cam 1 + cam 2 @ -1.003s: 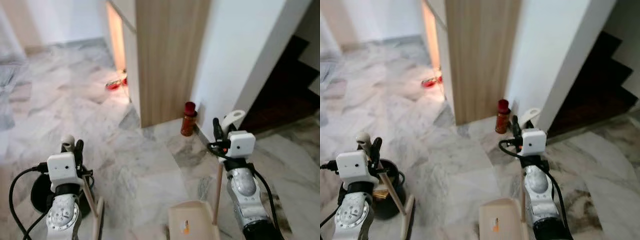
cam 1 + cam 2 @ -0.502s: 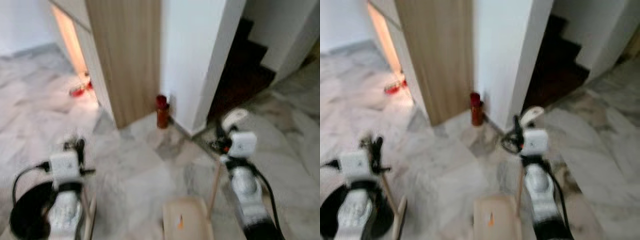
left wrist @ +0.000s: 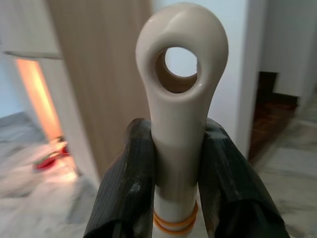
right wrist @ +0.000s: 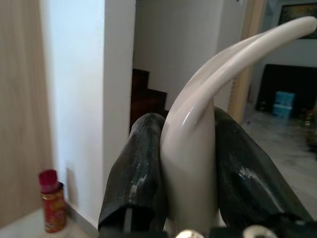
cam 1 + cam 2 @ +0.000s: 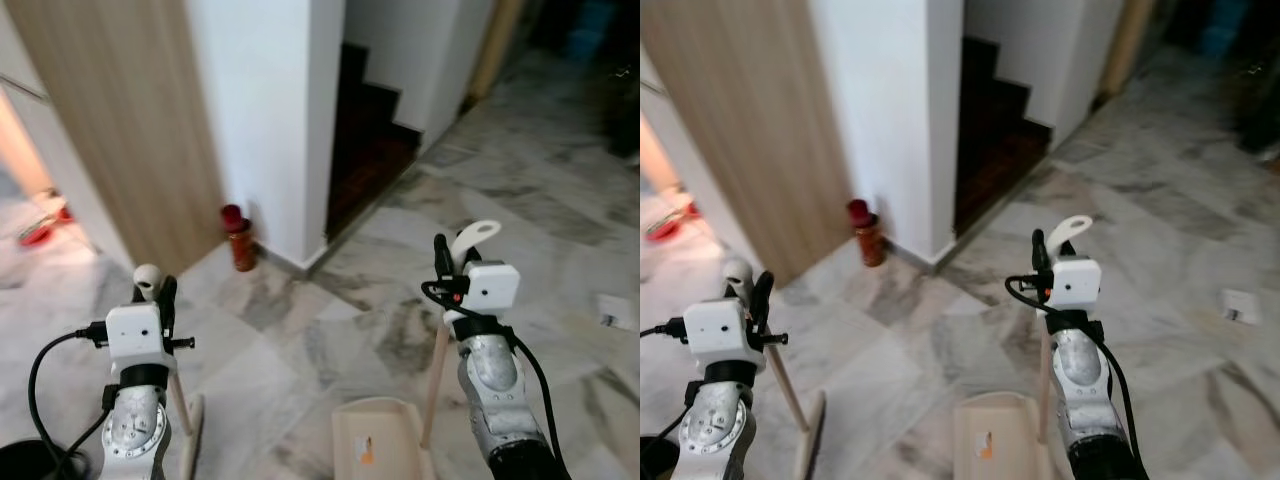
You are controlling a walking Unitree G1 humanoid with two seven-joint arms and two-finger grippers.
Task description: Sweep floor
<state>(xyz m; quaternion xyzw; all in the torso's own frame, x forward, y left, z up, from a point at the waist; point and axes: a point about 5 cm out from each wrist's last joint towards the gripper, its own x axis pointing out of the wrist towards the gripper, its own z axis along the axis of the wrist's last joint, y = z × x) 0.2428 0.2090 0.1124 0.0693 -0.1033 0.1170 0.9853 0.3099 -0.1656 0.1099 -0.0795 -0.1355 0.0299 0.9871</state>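
Fingers of the left gripper (image 3: 174, 188) pinch the broom (image 3: 181, 99), right gripper (image 4: 190, 183) clamps the dustpan handle (image 4: 223, 74) — carrying step; next, finding dirt to sweep.

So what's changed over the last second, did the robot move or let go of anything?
The head view swung toward the robot's right: the wooden panel and red-capped can slid left, and the dark stairs and hallway floor came into view. That is the camera turning, not the things. Nothing was let go: the left gripper stays clamped on the broom handle, the right gripper on the dustpan handle.
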